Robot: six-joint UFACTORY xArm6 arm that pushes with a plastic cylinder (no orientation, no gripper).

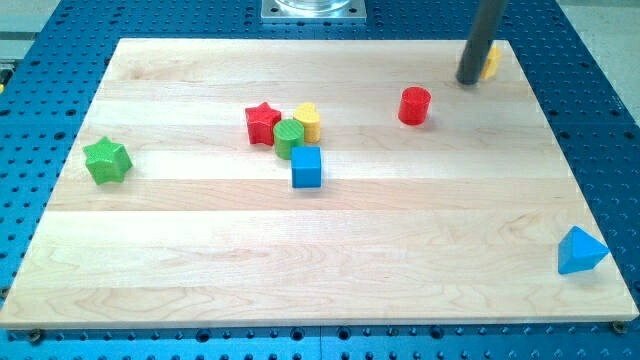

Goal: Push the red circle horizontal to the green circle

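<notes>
Far left on the worktop (200,250): green star (107,161). Centre cluster: red star (262,123), green circle (289,138), yellow block (308,121) (shape unclear), blue cube (306,167) just below. Red circle (414,105) sits right of the cluster, slightly higher than the green circle. My tip (469,82) (bare rod tool, holds nothing) is upper right of it, partly covering a yellow piece (490,62). Blue triangle (580,251) bottom right.

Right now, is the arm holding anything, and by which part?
Nothing held. My tip is bare, beside a yellow block, right of the red circle.

Circle (414,104) sits right of 4-block cluster (292,138); my tip (468,81) upper-right of it.
</notes>
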